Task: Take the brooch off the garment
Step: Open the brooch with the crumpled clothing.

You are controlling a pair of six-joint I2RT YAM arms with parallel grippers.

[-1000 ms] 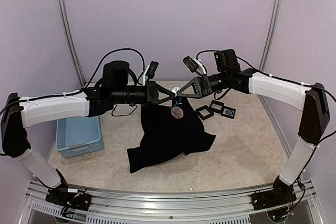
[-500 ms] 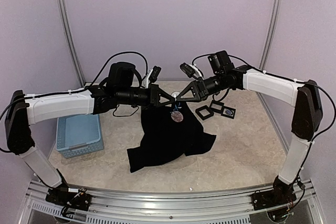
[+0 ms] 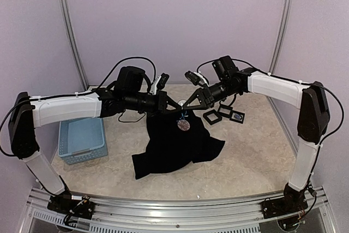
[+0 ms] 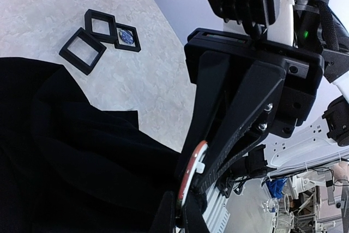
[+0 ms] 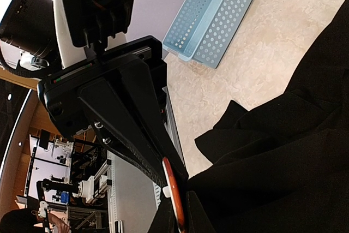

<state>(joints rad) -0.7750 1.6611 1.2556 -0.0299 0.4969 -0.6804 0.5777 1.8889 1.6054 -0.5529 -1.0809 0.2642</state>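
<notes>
- The left gripper (image 3: 172, 107) was seen closed, above the garment (image 3: 172, 145).
- The right gripper (image 3: 184, 106) was likewise closed. Its tip was brought almost against the left gripper's tip, the two pointed at each other.
- The garment was spread in folds on the bench (image 3: 245, 162) beneath them.
- A small blue mark (image 3: 182, 114) was seen just under the right gripper's tip.
- The brooch (image 3: 184, 125), an oval piece with a pale mottled face, was found just below the grippers' tips, close under the blue mark.
- In both wrist views the brooch was seen edge-on, with a reddish rim, right at the fingertips. Whether either gripper touched it could not be told.
- Three black square frames (image 3: 224, 111) were laid on the bench to the right of the right gripper's tip, beneath its arm and apart from the garment.
- A light-blue basket (image 3: 82, 154) was set on the bench well to the left of the left gripper, partly under that arm and apart from the garment.
</notes>
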